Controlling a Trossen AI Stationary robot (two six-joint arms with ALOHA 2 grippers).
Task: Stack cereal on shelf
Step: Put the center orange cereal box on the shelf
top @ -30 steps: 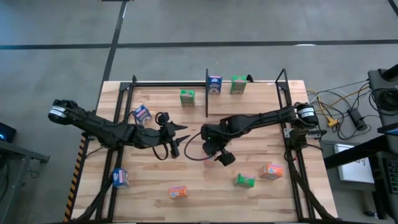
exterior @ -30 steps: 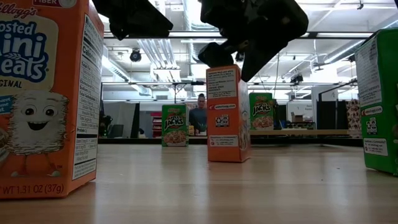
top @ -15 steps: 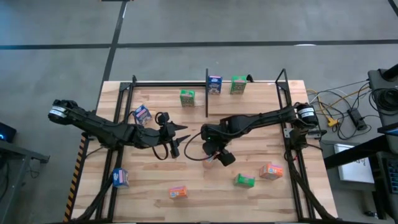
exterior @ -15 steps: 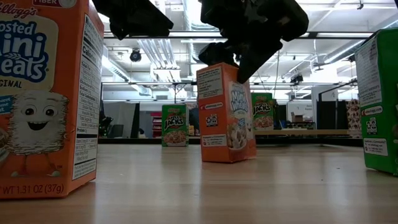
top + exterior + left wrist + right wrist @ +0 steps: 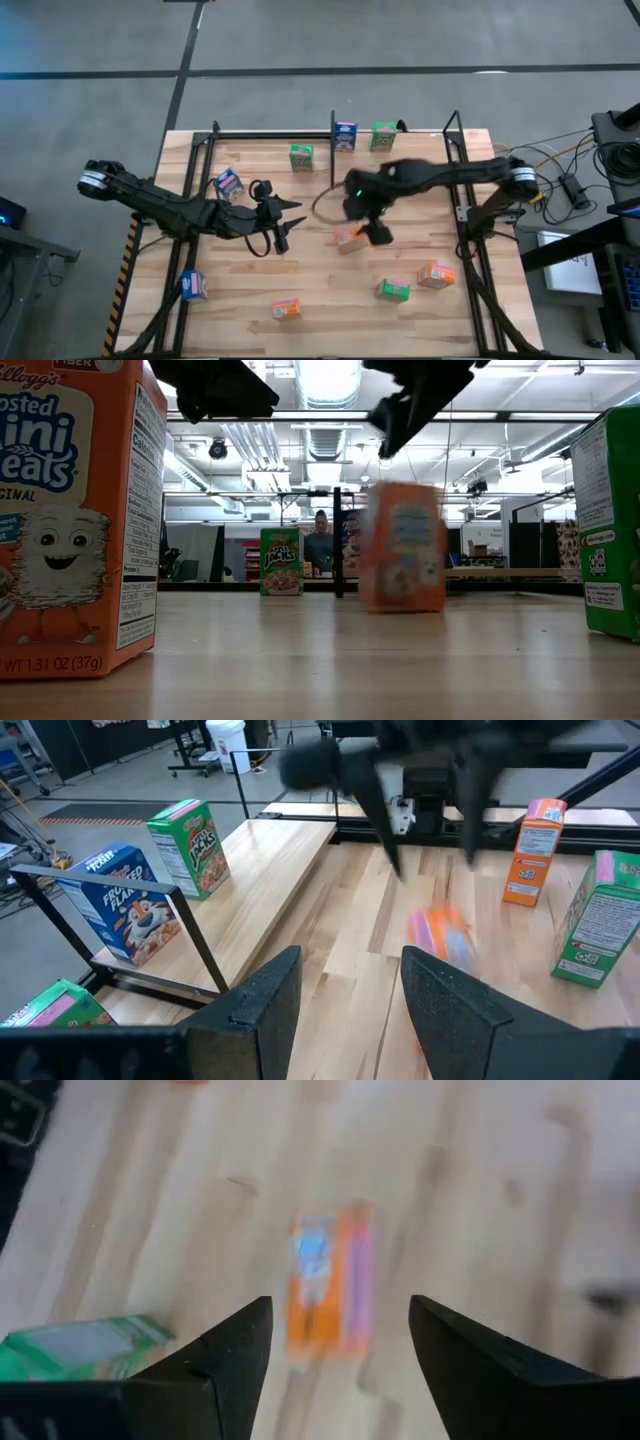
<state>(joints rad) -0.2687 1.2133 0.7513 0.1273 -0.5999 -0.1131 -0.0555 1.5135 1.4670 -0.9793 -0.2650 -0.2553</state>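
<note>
An orange cereal box (image 5: 348, 238) sits blurred on the table's middle. In the low view it is upright (image 5: 403, 547). My right gripper (image 5: 372, 230) hangs above it, open, and the low view shows its fingertips (image 5: 392, 422) well clear of the box top. In the right wrist view the box (image 5: 328, 1288) lies far below the gap. My left gripper (image 5: 290, 225) waits open to the left and holds nothing. The shelf (image 5: 400, 148) runs along the far edge and carries a blue box (image 5: 345, 135) and a green box (image 5: 383, 136). Another green box (image 5: 301, 157) stands left of the divider.
Loose boxes lie about the table: a tipped blue one (image 5: 228, 184) at the left, another blue one (image 5: 193, 286) at the near left, an orange one (image 5: 286, 309), a green one (image 5: 393, 290) and an orange one (image 5: 436, 274) at the near right. Black frame posts (image 5: 455, 165) flank the table.
My right gripper took the orange box by its top and turned it about. The gripper then rose and went toward the table's far right. The box shifted a little rightward with it and is now out of the fingers, blurred at table level.
</note>
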